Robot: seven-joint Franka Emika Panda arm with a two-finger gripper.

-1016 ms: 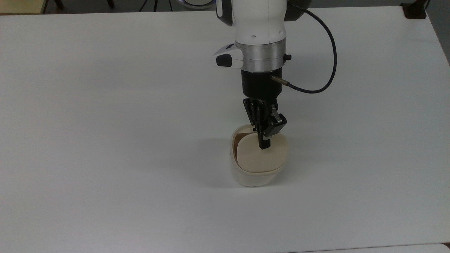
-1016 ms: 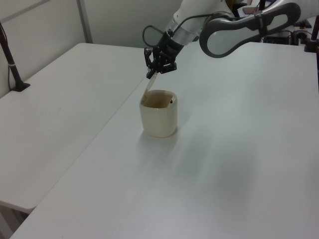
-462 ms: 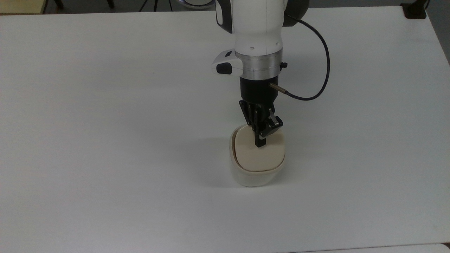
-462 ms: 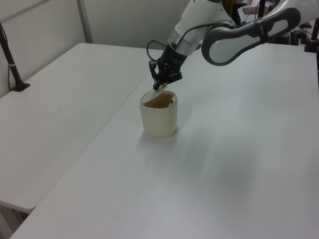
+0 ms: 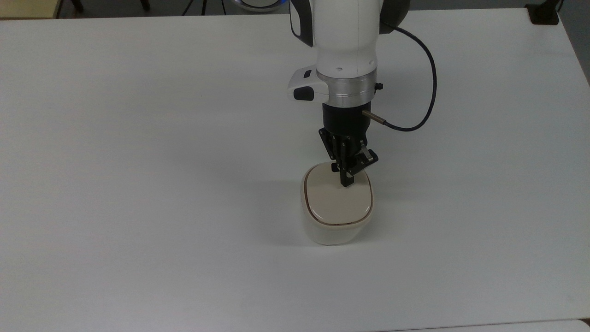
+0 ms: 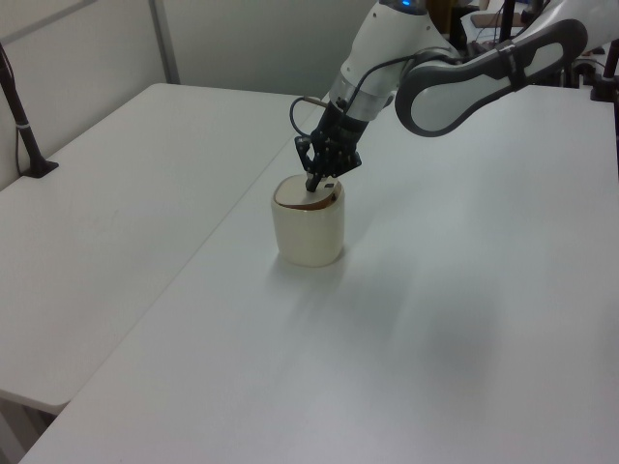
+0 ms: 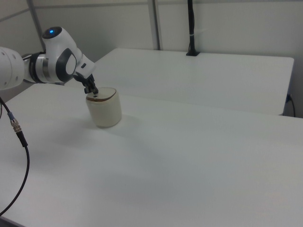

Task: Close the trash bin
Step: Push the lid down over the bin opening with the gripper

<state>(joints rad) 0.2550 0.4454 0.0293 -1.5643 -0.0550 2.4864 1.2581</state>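
The trash bin (image 5: 335,230) (image 6: 309,232) (image 7: 105,111) is a small cream-white rounded-square bin on the white table. Its beige lid (image 5: 338,199) is nearly closed but still slightly tilted, with a gap under its edge. My gripper (image 5: 346,182) (image 6: 312,181) (image 7: 94,91) points down onto the lid's far edge in the top view, fingers together, their tips touching the lid. Nothing is held between them. A small black mark on the lid sits just beside the fingertips in the top view.
The white table (image 5: 138,161) spreads wide on all sides of the bin. A black cable (image 5: 426,97) loops off the wrist. A second table (image 7: 213,75) with a black clamped pole (image 7: 191,28) stands behind in the right view.
The lid has gone from tilted up to nearly closed, still a little raised from the bin's rim. My gripper came down with it, pressing on its far edge.
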